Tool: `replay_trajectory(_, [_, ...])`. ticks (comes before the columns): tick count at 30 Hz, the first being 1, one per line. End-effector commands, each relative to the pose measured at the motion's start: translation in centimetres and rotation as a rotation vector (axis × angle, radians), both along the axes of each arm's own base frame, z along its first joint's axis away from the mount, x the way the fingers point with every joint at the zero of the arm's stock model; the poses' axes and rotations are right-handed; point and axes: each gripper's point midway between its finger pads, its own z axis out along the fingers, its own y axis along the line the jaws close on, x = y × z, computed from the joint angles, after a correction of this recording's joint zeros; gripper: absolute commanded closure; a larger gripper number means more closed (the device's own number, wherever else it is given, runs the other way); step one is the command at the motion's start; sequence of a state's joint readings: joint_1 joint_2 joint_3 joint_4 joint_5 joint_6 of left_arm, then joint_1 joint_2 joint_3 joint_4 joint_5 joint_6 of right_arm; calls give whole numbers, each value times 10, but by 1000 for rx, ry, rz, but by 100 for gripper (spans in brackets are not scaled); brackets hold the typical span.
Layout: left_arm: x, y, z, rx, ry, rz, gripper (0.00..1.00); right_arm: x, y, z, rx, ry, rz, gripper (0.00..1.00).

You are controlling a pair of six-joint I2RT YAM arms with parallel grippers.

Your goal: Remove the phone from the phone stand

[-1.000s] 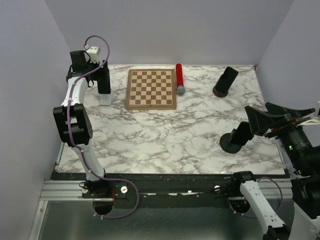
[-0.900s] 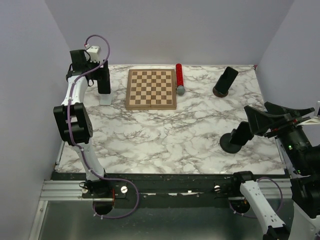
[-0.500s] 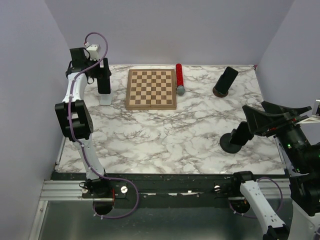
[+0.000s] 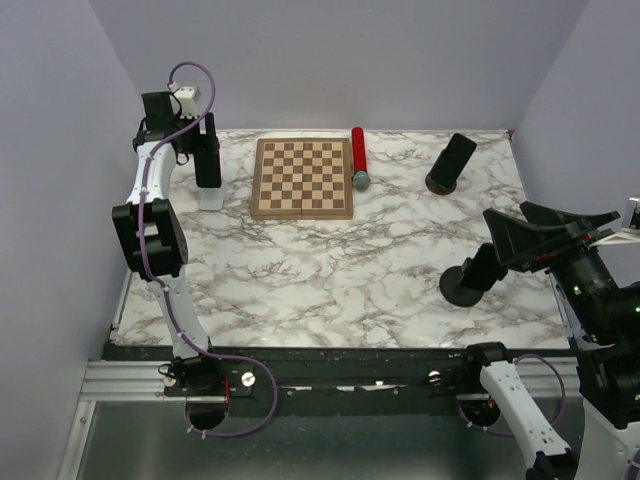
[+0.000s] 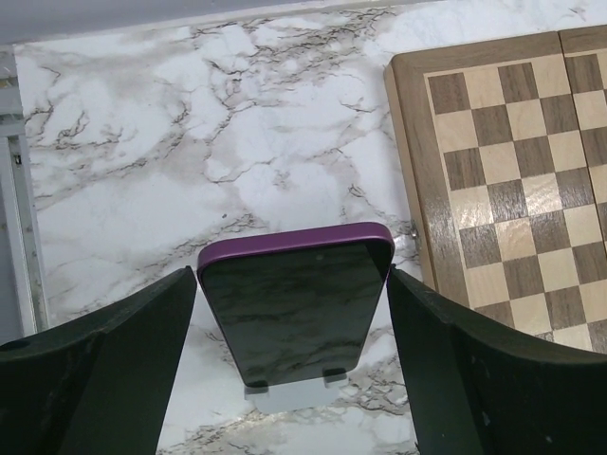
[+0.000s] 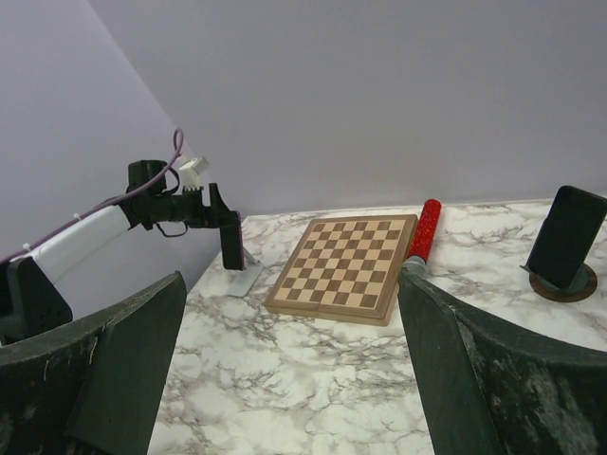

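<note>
The phone [image 5: 294, 303], dark-screened in a purple case, leans in a small white stand [image 5: 289, 393] at the table's back left, its bottom edge behind the stand's two lips. My left gripper [image 5: 292, 284] reaches down over it, one finger against each long side, and looks shut on it. From above, the phone and gripper [image 4: 207, 158] form one black shape over the white stand [image 4: 211, 198]. My right gripper [image 4: 525, 235] is wide open and empty, held above the table's right side. Its fingers frame the back of the table in the right wrist view [image 6: 289, 284].
A wooden chessboard [image 4: 302, 177] lies just right of the stand. A red cylinder with a grey cap [image 4: 358, 157] lies beside it. A second dark phone leans on a round dark stand [image 4: 448, 165] at the back right. A black round base [image 4: 463, 286] sits under my right gripper.
My left arm has shifted slightly at the phone. The phone stays in the stand. My right gripper has drifted a little.
</note>
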State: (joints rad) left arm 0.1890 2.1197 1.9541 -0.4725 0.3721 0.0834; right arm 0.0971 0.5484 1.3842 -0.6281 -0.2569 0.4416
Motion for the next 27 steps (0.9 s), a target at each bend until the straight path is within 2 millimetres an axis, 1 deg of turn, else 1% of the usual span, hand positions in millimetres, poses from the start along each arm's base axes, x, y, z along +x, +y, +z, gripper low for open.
replay_trajectory(1, [2, -2, -6, 24, 26, 8, 11, -6, 3, 5, 0, -28, 19, 0])
replay_trajectory(4, [4, -1, -6, 25, 25, 11, 10, -7, 3, 6, 1, -30, 19, 0])
replay_trajectory(8, [4, -4, -6, 28, 27, 3, 4, -8, 2, 7, 2, -32, 17, 0])
replay_trajectory(11, [6, -2, -6, 31, 31, 15, 4, -10, 2, 8, 1, -36, 16, 0])
replay_trajectory(16, [9, -2, -7, 37, 36, 29, 16, -11, 1, 12, 3, -47, 10, 0])
replay_trajectory(20, [11, -5, -6, 39, 32, 22, 31, -11, 1, 13, 5, -48, 10, 0])
replay_trajectory(25, [11, -15, 3, 2, 3, -9, 45, -10, 1, 12, 3, -43, 12, 0])
replay_trajectory(27, [9, -15, 8, 1, -6, -4, 51, -10, 0, 11, 3, -43, 7, 0])
